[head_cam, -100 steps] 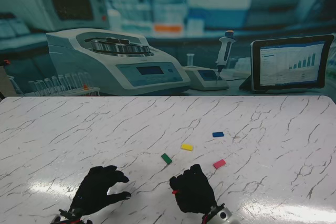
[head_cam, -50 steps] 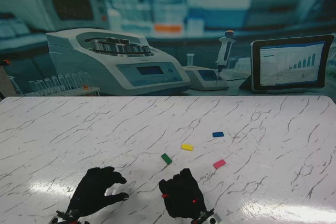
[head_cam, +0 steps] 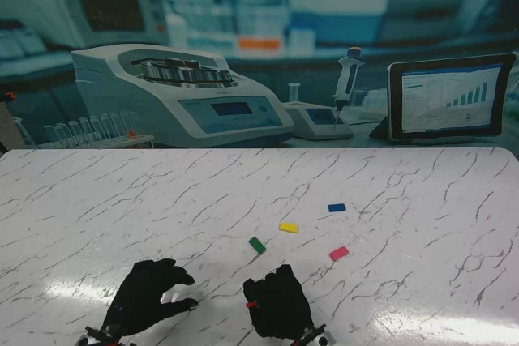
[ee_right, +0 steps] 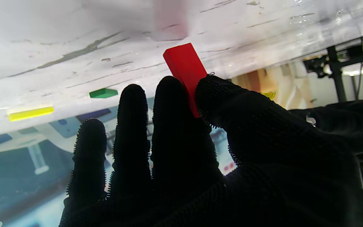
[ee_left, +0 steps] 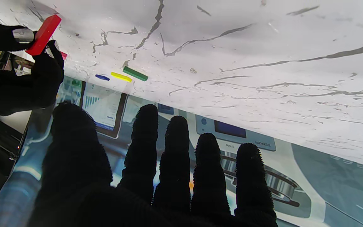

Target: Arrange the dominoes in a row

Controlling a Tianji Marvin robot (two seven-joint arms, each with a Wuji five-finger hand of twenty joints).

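Note:
My right hand (head_cam: pixel 277 304) is shut on a red domino (ee_right: pixel 184 64), pinched between thumb and forefinger; its reflection shows on the glossy marble just beyond it. The left wrist view shows the same red domino (ee_left: pixel 43 34) in that hand (ee_left: pixel 11 75). Just beyond the right hand lies a green domino (head_cam: pixel 257 244). Farther out and to the right lie a yellow domino (head_cam: pixel 289 227) and a blue domino (head_cam: pixel 336 207), with a pink-red domino (head_cam: pixel 339 253) to the right. My left hand (head_cam: pixel 150 299) hovers open over the near table with its fingers (ee_left: pixel 175 148) spread, holding nothing.
The white marble table (head_cam: pixel 422 200) stretches wide on all sides. Behind its far edge is a lab backdrop with a centrifuge (head_cam: pixel 182 91), a pipette (head_cam: pixel 347 74) and a tablet screen (head_cam: pixel 450 99).
My right hand has slid left and a little nearer to me with the red domino in it. The left hand has drawn back slightly. The dominoes on the table have not moved.

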